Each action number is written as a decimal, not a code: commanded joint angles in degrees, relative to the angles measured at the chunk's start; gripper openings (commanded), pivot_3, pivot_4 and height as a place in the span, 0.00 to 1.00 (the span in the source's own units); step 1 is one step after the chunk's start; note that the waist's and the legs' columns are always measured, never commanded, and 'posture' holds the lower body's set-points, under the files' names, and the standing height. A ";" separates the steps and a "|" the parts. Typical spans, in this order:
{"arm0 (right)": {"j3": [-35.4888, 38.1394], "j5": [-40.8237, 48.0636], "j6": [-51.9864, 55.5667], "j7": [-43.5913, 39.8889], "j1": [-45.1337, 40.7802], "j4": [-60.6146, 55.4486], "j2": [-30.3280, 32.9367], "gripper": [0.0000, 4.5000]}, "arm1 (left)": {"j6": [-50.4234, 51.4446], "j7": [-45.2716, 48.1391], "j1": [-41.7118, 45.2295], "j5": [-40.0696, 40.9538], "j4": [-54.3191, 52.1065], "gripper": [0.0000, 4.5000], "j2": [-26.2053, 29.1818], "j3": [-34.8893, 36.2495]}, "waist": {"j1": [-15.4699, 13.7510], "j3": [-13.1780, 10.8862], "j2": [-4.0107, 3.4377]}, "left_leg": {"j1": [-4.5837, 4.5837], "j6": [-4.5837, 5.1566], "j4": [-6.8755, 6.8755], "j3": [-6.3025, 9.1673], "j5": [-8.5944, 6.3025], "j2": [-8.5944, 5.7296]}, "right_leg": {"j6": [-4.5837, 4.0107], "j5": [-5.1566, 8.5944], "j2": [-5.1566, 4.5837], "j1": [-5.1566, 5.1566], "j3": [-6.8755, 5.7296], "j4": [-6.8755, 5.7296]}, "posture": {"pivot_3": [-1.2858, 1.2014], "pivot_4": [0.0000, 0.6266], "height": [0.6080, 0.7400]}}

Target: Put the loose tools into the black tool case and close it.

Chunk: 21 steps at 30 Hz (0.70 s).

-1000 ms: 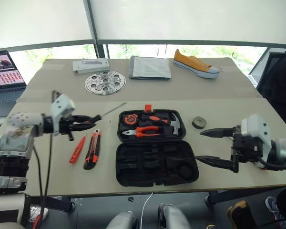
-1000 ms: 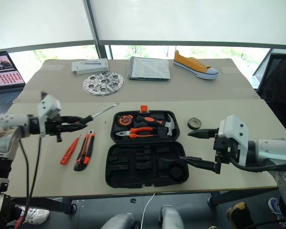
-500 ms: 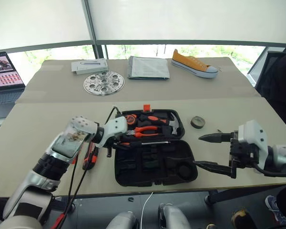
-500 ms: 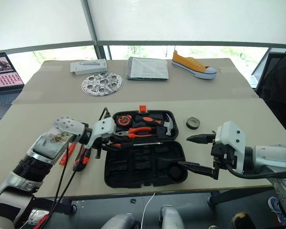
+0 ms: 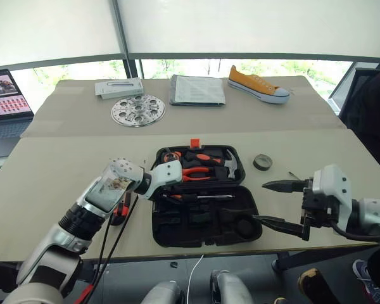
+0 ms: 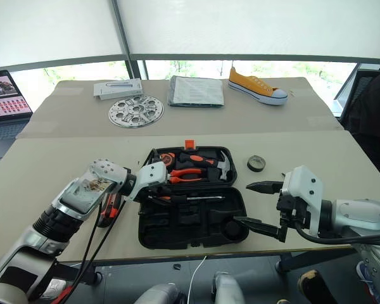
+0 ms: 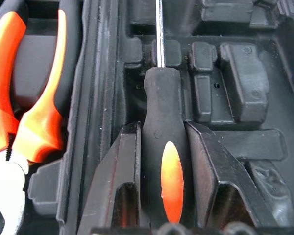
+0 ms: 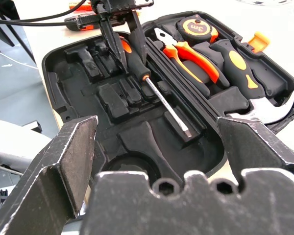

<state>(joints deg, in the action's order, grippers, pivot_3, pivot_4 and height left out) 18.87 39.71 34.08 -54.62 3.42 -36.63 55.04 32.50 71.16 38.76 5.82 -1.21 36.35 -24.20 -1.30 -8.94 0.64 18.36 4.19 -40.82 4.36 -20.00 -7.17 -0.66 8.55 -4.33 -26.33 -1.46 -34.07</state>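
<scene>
Misalignment is my main risk: the left gripper (image 7: 161, 142) is clamped on 1 long screwdriver with an orange-and-black handle (image 8: 137, 63), held over the moulded recesses in the near half of the open black plastic tool case (image 5: 206, 221); released off-slot, its shaft could ride a rib and block closing. The right gripper (image 5: 280, 202) waits spread wide near the table's right edge. The small dark tape roll (image 5: 263, 162) lies beside the case, and the orange-and-black utility knife (image 6: 107, 212) sits under my left arm.
</scene>
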 commanded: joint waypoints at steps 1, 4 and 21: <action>1.86 1.66 0.21 0.92 -0.31 -1.80 -0.53 1.00 | -0.22 -0.64 2.39 -1.13 0.46 0.19 -0.57 -0.27 | -0.17 0.00 0.00 | 0.00 0.00 0.00 0.00 0.00 0.00 | 0.00 0.00 0.00 0.00 0.00 0.00 | 0.52 0.24 1.00; 1.52 1.59 0.34 1.26 -0.54 -1.91 -0.73 1.00 | 0.72 -0.53 3.29 -0.36 0.62 0.42 -1.04 0.37 | -0.26 0.00 0.00 | 0.00 0.00 -0.01 0.00 0.00 -0.01 | 0.00 0.00 -0.01 0.01 0.00 0.00 | 0.52 0.24 1.00; 0.59 2.57 0.47 1.94 -0.40 -2.17 -0.93 1.00 | -5.12 -0.52 5.60 0.60 4.25 0.58 -3.10 1.80 | -0.32 0.00 0.00 | 0.00 0.00 -0.03 0.00 0.00 -0.01 | 0.00 0.00 -0.01 0.01 -0.01 -0.01 | 0.52 0.24 1.00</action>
<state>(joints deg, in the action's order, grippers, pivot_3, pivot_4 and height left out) 18.74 41.50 34.40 -52.96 3.46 -37.39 54.15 30.23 70.99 43.07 7.82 1.89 33.56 -21.76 -1.62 -8.94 0.64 18.36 4.19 -40.85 4.36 -20.00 -7.18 -0.66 8.55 -4.34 -26.31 -1.46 -34.08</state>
